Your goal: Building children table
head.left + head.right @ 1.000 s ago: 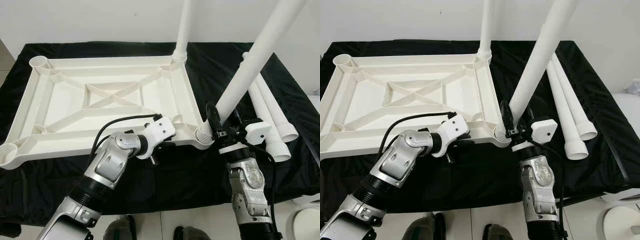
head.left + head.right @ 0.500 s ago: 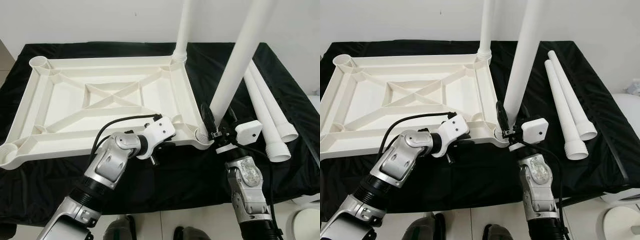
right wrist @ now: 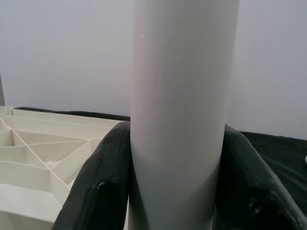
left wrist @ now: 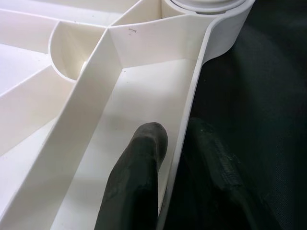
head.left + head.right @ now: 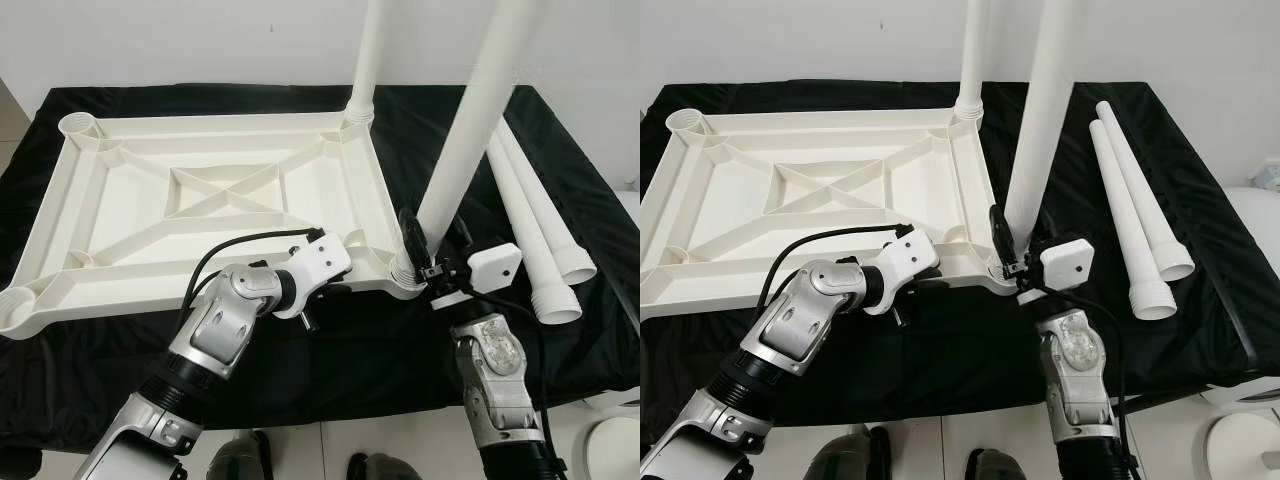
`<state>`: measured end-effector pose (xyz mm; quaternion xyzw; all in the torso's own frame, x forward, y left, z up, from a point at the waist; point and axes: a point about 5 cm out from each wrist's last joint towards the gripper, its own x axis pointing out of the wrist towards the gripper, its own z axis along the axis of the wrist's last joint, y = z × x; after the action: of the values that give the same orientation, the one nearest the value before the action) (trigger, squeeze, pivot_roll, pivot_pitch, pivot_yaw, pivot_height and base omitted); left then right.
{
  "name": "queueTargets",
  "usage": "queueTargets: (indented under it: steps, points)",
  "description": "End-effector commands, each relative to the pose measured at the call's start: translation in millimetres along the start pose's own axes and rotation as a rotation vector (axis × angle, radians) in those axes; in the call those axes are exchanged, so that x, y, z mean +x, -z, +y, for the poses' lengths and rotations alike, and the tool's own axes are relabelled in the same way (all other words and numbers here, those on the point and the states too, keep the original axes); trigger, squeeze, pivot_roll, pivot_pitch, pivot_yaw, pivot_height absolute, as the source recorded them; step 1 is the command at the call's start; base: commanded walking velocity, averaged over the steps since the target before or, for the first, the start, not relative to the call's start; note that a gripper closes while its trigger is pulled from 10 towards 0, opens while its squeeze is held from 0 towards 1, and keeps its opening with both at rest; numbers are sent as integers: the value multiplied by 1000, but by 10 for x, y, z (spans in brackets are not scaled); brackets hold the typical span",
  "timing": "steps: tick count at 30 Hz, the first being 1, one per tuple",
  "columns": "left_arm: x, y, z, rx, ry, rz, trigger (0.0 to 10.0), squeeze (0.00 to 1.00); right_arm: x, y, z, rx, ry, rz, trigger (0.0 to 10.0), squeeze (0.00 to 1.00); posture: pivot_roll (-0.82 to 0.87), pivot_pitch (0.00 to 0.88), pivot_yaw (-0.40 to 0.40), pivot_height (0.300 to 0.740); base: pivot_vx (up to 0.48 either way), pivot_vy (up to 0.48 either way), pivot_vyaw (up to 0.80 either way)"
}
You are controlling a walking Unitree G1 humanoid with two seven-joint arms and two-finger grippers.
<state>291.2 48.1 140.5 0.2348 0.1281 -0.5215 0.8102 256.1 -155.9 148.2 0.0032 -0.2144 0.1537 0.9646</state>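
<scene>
A white plastic tabletop [image 5: 200, 200] lies upside down on the black cloth. One white leg [image 5: 365, 60] stands upright in its far right corner socket. A second leg [image 5: 465, 130] stands nearly upright in the near right corner socket [image 5: 405, 270]. My right gripper [image 5: 432, 255] is shut on this leg [image 3: 180, 96] just above the socket, one finger [image 3: 100, 187] on each side. My left gripper [image 5: 340, 285] is shut on the tabletop's near rim [image 4: 192, 105]: one finger [image 4: 139, 182] lies inside the rim, the other outside.
Two loose white legs [image 5: 545, 230] lie side by side on the black cloth [image 5: 350, 350] to the right. The tabletop's left corner sockets [image 5: 80, 125] [image 5: 18, 305] hold nothing. A white wall stands behind; a white round object [image 5: 615, 445] sits on the floor at lower right.
The leg in my right gripper has swung from a rightward tilt to nearly upright over the near right socket. My left gripper has stayed on the rim.
</scene>
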Motion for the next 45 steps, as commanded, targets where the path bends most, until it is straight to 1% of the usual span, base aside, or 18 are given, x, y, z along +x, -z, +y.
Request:
queueTargets:
  steps: [1, 11, 15, 16, 22, 31, 33, 36, 40, 45]
  points:
    - [-49, -177, 44, 37, -81, -77, 10000, 0, -366, 475, -7, 80, 41, 285, 10000, 0, -9, 116, 25, 740, 0, 0, 0]
    - [-53, -175, 44, 38, -81, -77, 10000, 0, -371, 491, -10, 65, 39, 298, 10000, 0, -8, 116, 25, 740, 0, 0, 0]
    - [-53, -174, 45, 37, -83, -76, 10000, 0, -344, 503, -17, 61, 39, 316, 10000, 0, -6, 115, 25, 740, 0, 0, 0]
    - [-54, -174, 46, 38, -83, -76, 10000, 0, -322, 505, -25, 46, 40, 325, 10000, 0, -7, 114, 25, 740, 0, 0, 0]
    - [-54, -174, 47, 38, -83, -75, 10000, 0, -300, 516, -27, 61, 39, 341, 10000, 0, -5, 112, 25, 740, 0, 0, 0]
    - [-53, -174, 46, 40, -82, -76, 10000, 0, -296, 514, -29, 51, 59, 341, 10000, 0, -9, 108, 27, 740, 0, 0, 0]
    - [-51, -177, 43, 40, -79, -78, 10000, 0, -310, 531, -52, 51, 82, 353, 10000, 0, -9, 107, 26, 740, 0, 0, 0]
    - [-51, -178, 43, 40, -80, -78, 10000, 0, -308, 538, -83, 75, 128, 362, 10000, 0, -10, 106, 26, 740, 0, 0, 0]
    - [-46, -184, 40, 41, -80, -80, 10000, 0, -278, 533, -117, 67, 189, 364, 10000, 0, -9, 104, 24, 740, 0, 0, 0]
    - [-46, -189, 44, 39, -83, -82, 10000, 0, -253, 523, -68, 44, 200, 353, 10000, 0, -7, 104, 20, 740, 0, 0, 0]
